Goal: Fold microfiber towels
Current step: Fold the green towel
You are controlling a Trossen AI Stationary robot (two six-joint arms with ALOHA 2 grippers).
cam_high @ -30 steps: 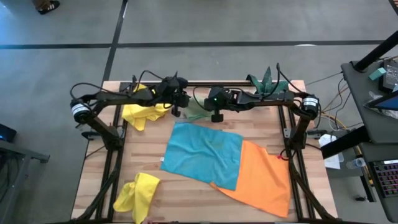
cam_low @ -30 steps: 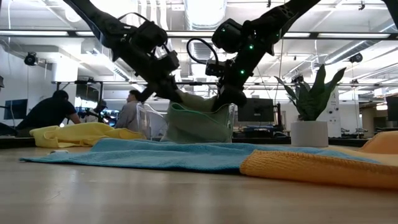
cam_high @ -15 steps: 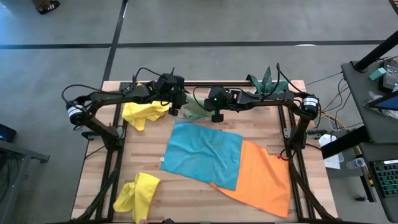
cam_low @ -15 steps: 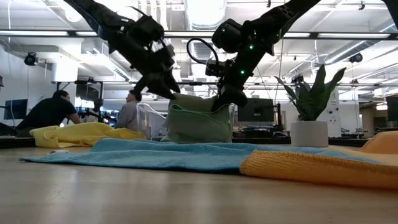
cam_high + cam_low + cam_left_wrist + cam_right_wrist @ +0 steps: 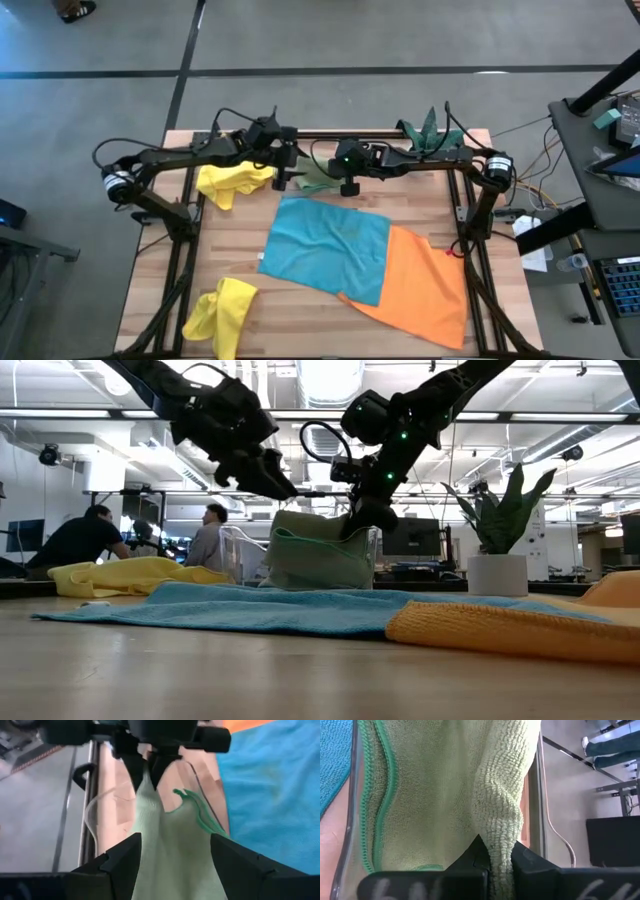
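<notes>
Right gripper [image 5: 352, 530] pinches a fold of the sage green towel [image 5: 312, 555], which hangs from its closed fingers into the clear plastic tray [image 5: 240, 550] below. Just beside it, the left gripper [image 5: 270, 480] hovers above the towel's other side with its fingers [image 5: 122, 862] spread apart, holding nothing. Nearer the front of the table from both grippers, the turquoise blue towel [image 5: 325, 245] and orange towel [image 5: 420, 285] lie flat, overlapping.
</notes>
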